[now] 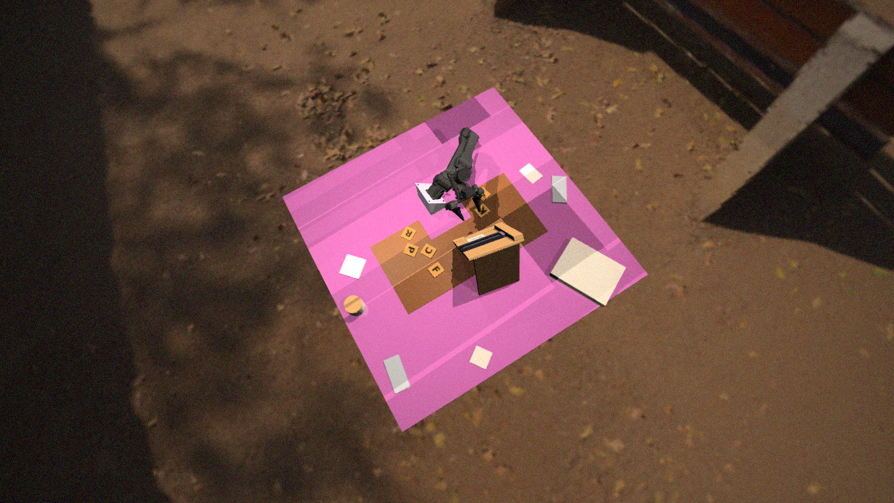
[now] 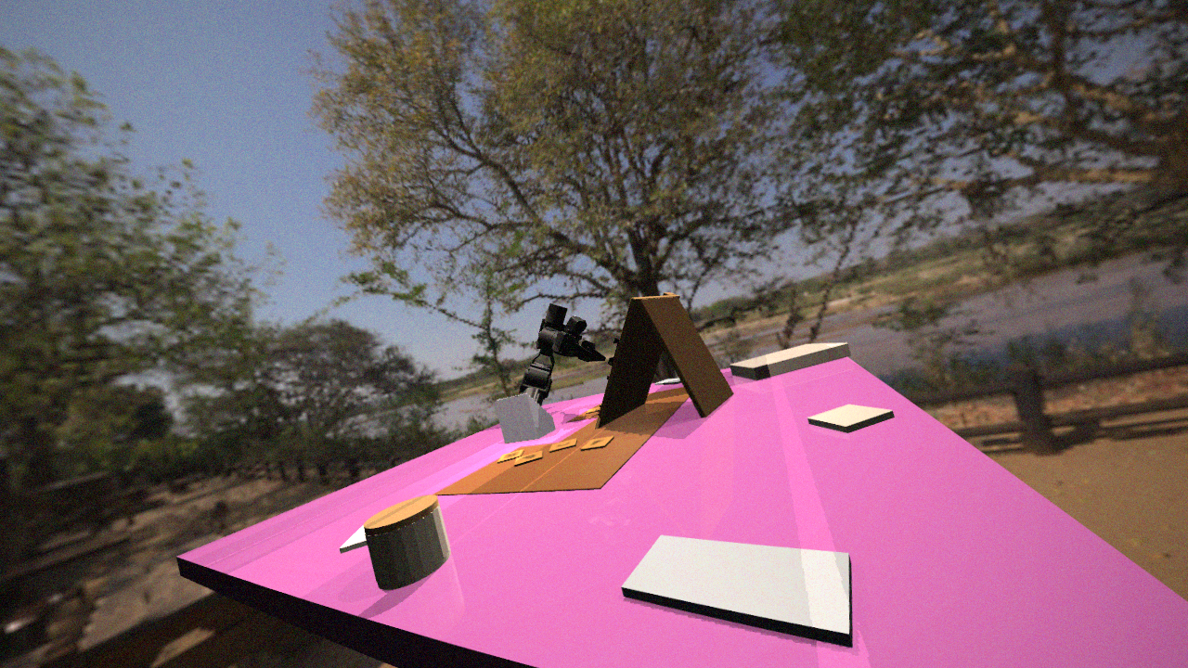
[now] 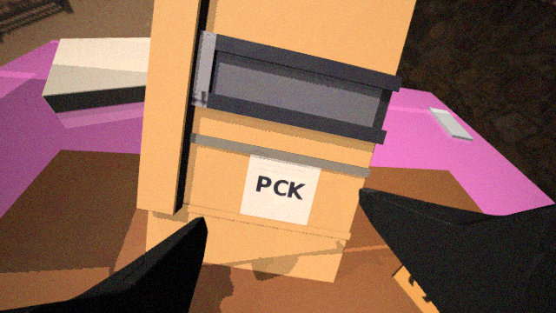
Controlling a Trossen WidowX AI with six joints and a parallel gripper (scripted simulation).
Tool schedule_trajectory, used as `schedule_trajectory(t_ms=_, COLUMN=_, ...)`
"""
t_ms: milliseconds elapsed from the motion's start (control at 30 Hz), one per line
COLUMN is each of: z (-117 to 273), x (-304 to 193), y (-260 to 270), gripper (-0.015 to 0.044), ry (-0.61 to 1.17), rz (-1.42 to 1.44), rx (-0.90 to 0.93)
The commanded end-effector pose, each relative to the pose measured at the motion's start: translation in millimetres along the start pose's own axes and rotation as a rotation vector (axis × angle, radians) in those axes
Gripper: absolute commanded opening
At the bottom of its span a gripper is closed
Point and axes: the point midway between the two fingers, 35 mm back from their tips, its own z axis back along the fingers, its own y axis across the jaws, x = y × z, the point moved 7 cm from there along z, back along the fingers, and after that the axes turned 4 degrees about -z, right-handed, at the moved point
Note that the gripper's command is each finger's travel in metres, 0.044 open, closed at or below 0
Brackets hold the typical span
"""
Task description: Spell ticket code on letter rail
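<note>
The orange board [image 1: 496,265] [image 2: 665,349] [image 3: 313,26] stands on a brown mat [image 1: 412,284]. Its dark letter rail [image 1: 484,240] [image 3: 295,93] holds no tiles and has a pale cap at its left end in the wrist view. The white ticket [image 3: 280,191] below it reads PCK. Tiles R [image 1: 408,233], P [image 1: 411,249], C [image 1: 428,251] and F [image 1: 436,269] lie left of the board. A further tile [image 3: 410,283] lies under my gripper. My gripper [image 1: 470,206] [image 3: 283,209] is open and empty, low in front of the board, facing it.
The robot base [image 1: 431,195] stands behind the mat. A large cream slab [image 1: 587,270] [image 3: 95,65] lies right of the board. A round can [image 1: 353,304] [image 2: 406,540], a white slab [image 2: 739,581] and several small pads lie about the pink counter [image 1: 437,375].
</note>
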Motion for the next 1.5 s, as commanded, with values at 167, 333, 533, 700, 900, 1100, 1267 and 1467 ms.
schedule_trajectory(t_ms=167, z=-2.1, x=-25.9, y=-7.2, gripper=0.044, ry=0.056, rz=-0.212, rx=0.019)
schedule_trajectory(t_ms=333, z=-2.1, x=-25.9, y=-7.2, gripper=0.044, ry=0.056, rz=-0.212, rx=0.019)
schedule_trajectory(t_ms=533, z=-1.9, x=-25.2, y=-7.3, gripper=0.044, ry=0.057, rz=-0.205, rx=0.017)
schedule_trajectory(t_ms=700, z=6.4, x=-1.5, y=-8.1, gripper=0.044, ry=0.092, rz=0.047, rx=-0.023)
schedule_trajectory(t_ms=900, z=25.2, x=42.8, y=0.3, gripper=0.044, ry=0.136, rz=0.521, rx=-0.005)
schedule_trajectory(t_ms=1100, z=45.4, x=84.5, y=9.9, gripper=0.044, ry=0.166, rz=0.996, rx=0.043)
schedule_trajectory(t_ms=1267, z=60.4, x=112.2, y=16.6, gripper=0.044, ry=0.176, rz=1.335, rx=0.09)
schedule_trajectory(t_ms=1467, z=60.9, x=113.2, y=16.9, gripper=0.044, ry=0.176, rz=1.348, rx=0.092)
